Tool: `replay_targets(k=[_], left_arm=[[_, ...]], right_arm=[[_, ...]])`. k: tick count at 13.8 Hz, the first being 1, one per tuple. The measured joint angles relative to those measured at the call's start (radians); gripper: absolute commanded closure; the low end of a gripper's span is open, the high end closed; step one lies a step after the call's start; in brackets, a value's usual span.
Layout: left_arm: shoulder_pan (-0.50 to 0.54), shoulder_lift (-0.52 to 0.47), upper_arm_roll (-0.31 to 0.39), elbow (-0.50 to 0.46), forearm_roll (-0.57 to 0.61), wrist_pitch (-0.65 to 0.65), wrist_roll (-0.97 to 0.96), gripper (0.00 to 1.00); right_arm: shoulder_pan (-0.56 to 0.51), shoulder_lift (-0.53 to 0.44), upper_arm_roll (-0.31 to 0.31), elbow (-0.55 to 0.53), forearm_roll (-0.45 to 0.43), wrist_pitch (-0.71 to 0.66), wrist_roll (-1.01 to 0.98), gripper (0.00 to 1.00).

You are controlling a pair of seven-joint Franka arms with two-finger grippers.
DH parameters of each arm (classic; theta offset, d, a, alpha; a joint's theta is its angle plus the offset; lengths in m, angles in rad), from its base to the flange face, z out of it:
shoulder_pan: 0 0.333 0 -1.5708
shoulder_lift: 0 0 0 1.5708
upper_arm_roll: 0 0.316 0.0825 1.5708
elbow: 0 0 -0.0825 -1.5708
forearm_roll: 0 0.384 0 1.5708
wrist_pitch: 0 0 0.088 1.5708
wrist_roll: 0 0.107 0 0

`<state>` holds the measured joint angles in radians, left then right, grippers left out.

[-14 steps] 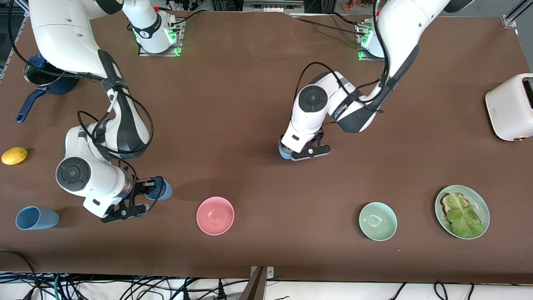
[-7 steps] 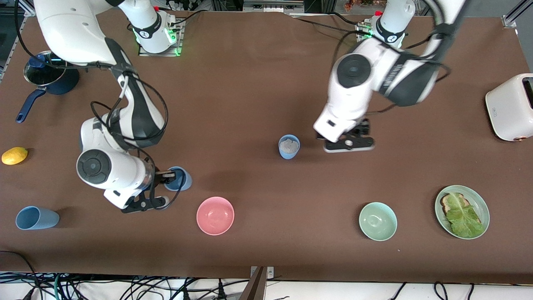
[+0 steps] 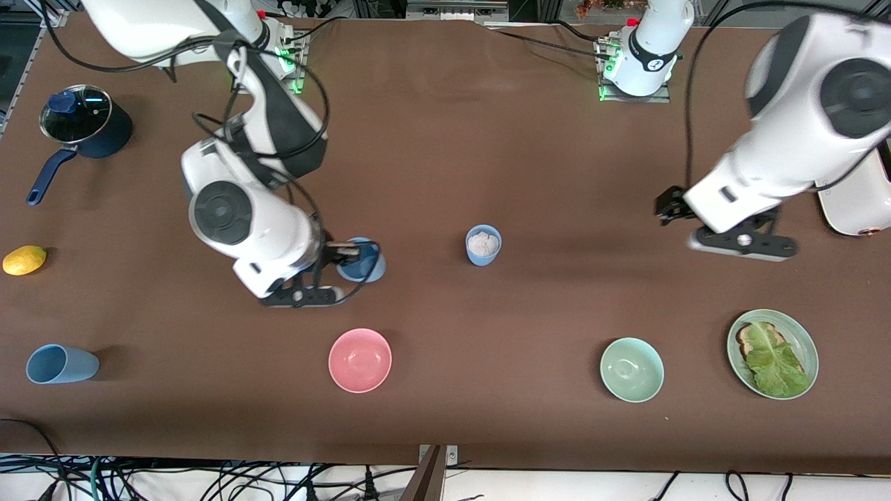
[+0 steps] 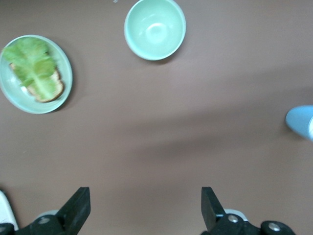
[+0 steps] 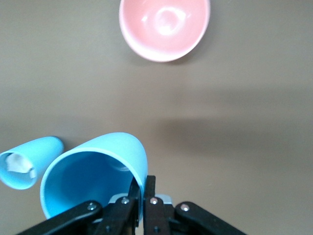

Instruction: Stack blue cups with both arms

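Step in hand: carrying. The right gripper (image 3: 339,273) has one blue cup (image 3: 361,259) pinched by the rim, fingers closed on the wall, cup raised off the surface (image 3: 431,153) and tilted.
Held cup, contents: nothing visible inside it in the right wrist view (image 5: 93,176).
Target cup: a second blue cup (image 3: 483,245) stands upright mid-surface, toward the left arm's end from the held one and well apart from it. It shows in the right wrist view (image 5: 28,162) beside the held cup.
Target cup, contents: something pale and crumpled sits inside; cannot tell what it is.
Third blue cup: lies on its side (image 3: 60,364) at the right arm's end, near the front camera, untouched.
Left gripper: (image 3: 738,243) up over bare surface near the toaster (image 3: 860,195), fingers spread wide (image 4: 77,208), holding nothing. This arm is moving away from the upright cup.
Next move, judged: bring the held cup over the upright one, level it so the base points down, then lower it inside. The pale filling may stop it seating fully.
Pink bowl: (image 3: 360,360) empty, nearer the front camera than the held cup.
Pale green bowl: (image 3: 631,369) empty.
Green plate: (image 3: 807,348) carries toast (image 3: 750,339) under a lettuce leaf (image 3: 774,360).
Navy pot: (image 3: 87,130) lidded, contents unseen.
Lemon: (image 3: 24,259) at the right arm's end.
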<state>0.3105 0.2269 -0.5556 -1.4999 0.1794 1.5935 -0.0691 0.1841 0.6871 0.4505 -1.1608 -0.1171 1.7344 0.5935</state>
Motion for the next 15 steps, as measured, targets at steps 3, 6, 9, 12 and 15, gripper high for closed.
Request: replay_targets(k=[3,6,9,12,15], left_arm=[[0.065,-0.003,0.004,0.051,-0.030,-0.074,0.141,0.00],[0.032,-0.021,0.117,0.053,-0.092,-0.084,0.222,0.00],[-0.129,-0.062,0.311,0.032,-0.115,-0.093,0.241,0.00],[-0.253,-0.131,0.440,-0.071,-0.115,0.002,0.239,0.00],[-0.292,-0.221,0.482,-0.202,-0.115,0.082,0.214,0.00]], right_arm=[[0.122,0.001,0.002,-0.002,-0.043,0.002,0.163,1.00],[0.242,0.001,0.001,-0.002,-0.087,0.036,0.318,1.00],[0.334,0.008,0.000,-0.002,-0.147,0.089,0.453,1.00],[0.358,0.030,-0.004,-0.002,-0.165,0.145,0.489,1.00],[0.355,0.052,-0.013,-0.001,-0.165,0.204,0.489,1.00]])
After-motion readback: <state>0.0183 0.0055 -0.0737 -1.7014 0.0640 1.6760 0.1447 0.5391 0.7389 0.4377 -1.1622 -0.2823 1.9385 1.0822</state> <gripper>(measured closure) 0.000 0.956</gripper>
